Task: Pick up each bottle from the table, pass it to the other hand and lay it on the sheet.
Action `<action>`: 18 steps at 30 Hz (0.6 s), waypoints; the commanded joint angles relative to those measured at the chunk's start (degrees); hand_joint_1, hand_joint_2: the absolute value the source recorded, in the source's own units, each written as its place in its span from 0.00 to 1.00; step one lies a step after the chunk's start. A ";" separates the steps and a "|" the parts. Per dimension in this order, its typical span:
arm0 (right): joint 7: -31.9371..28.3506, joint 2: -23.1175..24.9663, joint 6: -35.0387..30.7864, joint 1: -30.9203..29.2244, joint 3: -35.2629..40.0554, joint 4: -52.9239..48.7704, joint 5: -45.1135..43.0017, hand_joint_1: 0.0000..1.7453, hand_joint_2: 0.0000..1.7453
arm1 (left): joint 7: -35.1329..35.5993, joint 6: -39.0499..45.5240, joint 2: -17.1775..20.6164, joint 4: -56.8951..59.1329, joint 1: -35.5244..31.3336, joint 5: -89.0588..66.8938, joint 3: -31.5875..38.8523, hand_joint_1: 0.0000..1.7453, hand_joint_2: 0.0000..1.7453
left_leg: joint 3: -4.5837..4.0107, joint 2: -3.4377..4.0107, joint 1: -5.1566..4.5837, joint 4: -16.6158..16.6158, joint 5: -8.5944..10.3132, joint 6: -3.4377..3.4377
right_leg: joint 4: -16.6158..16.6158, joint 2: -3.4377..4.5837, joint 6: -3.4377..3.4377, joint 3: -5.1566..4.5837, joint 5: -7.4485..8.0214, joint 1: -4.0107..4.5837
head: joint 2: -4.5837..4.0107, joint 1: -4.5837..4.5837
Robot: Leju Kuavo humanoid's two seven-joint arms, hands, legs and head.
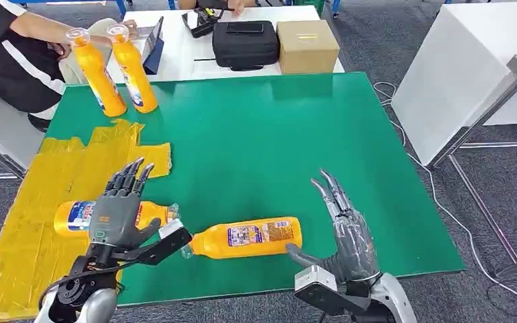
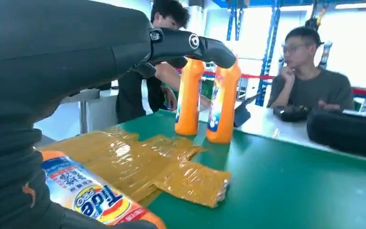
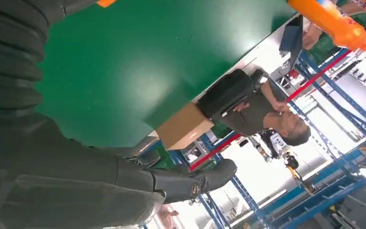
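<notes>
Two orange bottles (image 1: 101, 73) (image 1: 133, 67) stand upright at the far left of the green table (image 1: 256, 134). A third orange bottle (image 1: 74, 215) lies on the yellow sheet (image 1: 33, 202), partly under my left hand (image 1: 118, 208), whose fingers are spread above it without gripping. A fourth orange bottle (image 1: 249, 237) lies on its side on the green surface near the front edge. My right hand (image 1: 347, 232) is open just right of that bottle's base, its thumb close to it. In the left wrist view the lying bottle (image 2: 90, 198) sits just below the hand, with the standing pair (image 2: 209, 100) beyond.
A black case (image 1: 246, 44) and a cardboard box (image 1: 307, 46) sit on the white table behind. A person (image 1: 13, 54) sits at the far left, close to the standing bottles. A white cabinet (image 1: 471, 74) stands to the right.
</notes>
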 commanded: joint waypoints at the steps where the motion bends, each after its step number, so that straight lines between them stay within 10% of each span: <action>1: 2.75 1.00 0.60 0.43 -1.94 0.37 5.05 0.00 1.00 | -3.44 5.01 1.11 -5.73 0.90 1.15 -2.39 0.00 1.00 | 0.15 -0.10 0.04 -0.03 -0.07 -0.15 | -0.05 0.12 -0.06 0.16 -0.06 0.02 | 0.00 0.02; 6: 5.34 1.35 3.38 -0.31 0.49 2.30 13.75 0.00 1.00 | 3.45 13.26 3.93 -21.94 8.44 -22.43 -4.33 0.00 1.00 | 0.14 0.08 0.07 0.04 -0.19 -0.16 | 0.00 0.32 -0.05 0.11 -0.11 0.04 | 0.00 0.02; 14: 6.75 1.94 12.19 -6.12 5.32 7.79 27.54 0.00 1.00 | -2.87 12.95 8.14 -19.00 10.33 -4.33 -12.12 0.00 1.00 | 0.14 0.10 0.04 -0.12 -0.07 -0.16 | -0.11 0.29 -0.08 0.08 0.01 0.02 | 0.00 0.02; 18: 2.94 1.16 21.43 -10.88 8.70 12.54 20.02 0.00 1.00 | -4.15 15.44 7.78 -16.57 9.13 -6.87 -13.12 0.00 1.00 | 0.25 0.17 0.06 -0.20 -0.03 -0.18 | -0.18 0.40 -0.08 0.16 0.08 0.03 | 0.00 0.04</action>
